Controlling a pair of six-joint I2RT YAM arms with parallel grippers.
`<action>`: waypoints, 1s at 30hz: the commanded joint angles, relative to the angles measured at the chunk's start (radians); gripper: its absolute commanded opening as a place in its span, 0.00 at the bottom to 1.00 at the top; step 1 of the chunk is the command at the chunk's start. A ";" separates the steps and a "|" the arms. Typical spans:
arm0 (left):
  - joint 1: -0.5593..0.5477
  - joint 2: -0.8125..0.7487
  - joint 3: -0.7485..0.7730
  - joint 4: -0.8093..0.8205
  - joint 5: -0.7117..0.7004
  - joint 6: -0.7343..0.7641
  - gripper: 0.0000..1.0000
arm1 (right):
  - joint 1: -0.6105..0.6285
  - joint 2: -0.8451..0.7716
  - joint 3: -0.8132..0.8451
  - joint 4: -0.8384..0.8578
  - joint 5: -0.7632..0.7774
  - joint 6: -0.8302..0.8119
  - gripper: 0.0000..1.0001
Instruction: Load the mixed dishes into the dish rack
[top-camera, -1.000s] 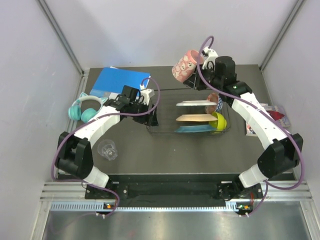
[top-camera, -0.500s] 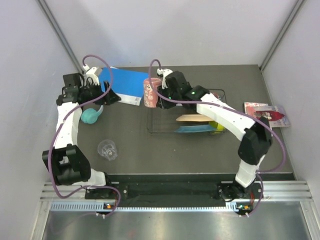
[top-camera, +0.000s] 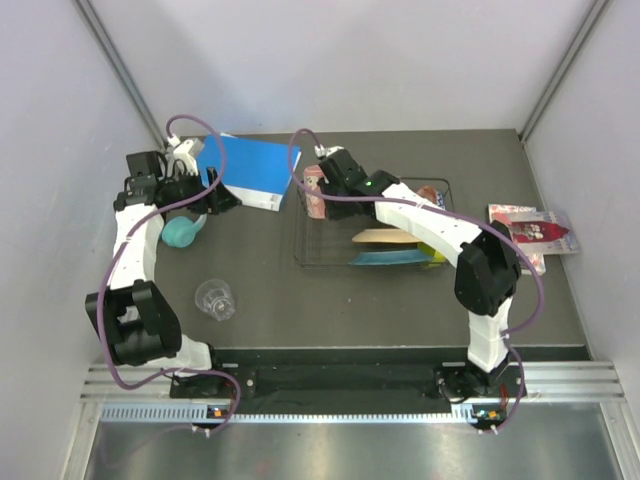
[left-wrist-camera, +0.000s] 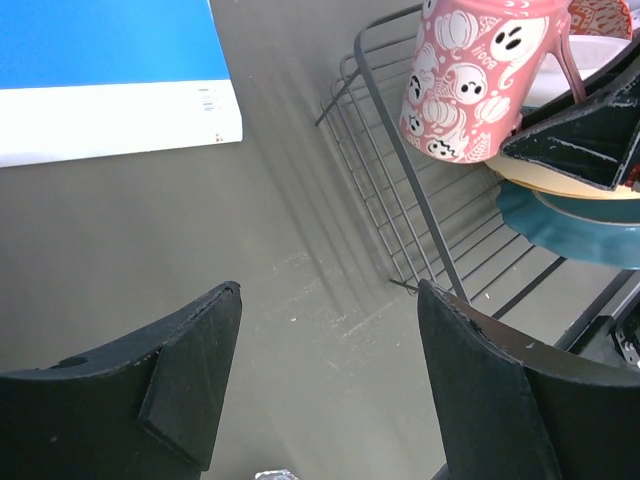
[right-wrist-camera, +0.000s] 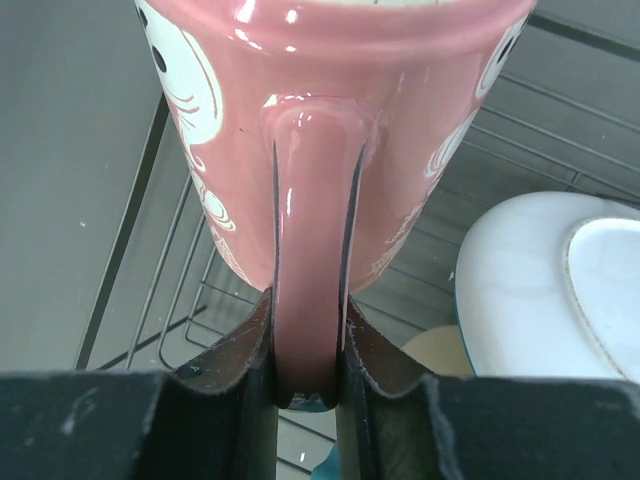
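Dark grey surface (top-camera: 350, 300). Right hand (right-wrist-camera: 307, 372) pinches pink mug (right-wrist-camera: 330, 120) by its handle (right-wrist-camera: 308, 230), over left end of dish rack (top-camera: 322, 245), toward far edge. Glazed ceramic: likely slick, breakable; handle grip suits. Left hand (left-wrist-camera: 330, 290) wide, empty.

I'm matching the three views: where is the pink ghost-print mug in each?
Top external: pink ghost-print mug upper centre, at the dish rack's left end.
Left wrist: mug top right, above the rack wires.
Right wrist: mug fills the top, handle pinched by the right gripper.
Shared landmark: the rack's wires.
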 joint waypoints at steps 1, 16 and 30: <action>0.013 0.004 -0.005 0.033 0.044 0.029 0.76 | 0.012 -0.011 0.085 0.155 0.050 -0.016 0.00; 0.042 0.054 -0.007 0.050 0.058 0.040 0.75 | 0.066 -0.057 -0.231 0.537 0.172 -0.095 0.00; 0.061 0.076 0.005 0.040 0.087 0.046 0.75 | 0.072 -0.013 -0.302 0.536 0.189 -0.121 0.00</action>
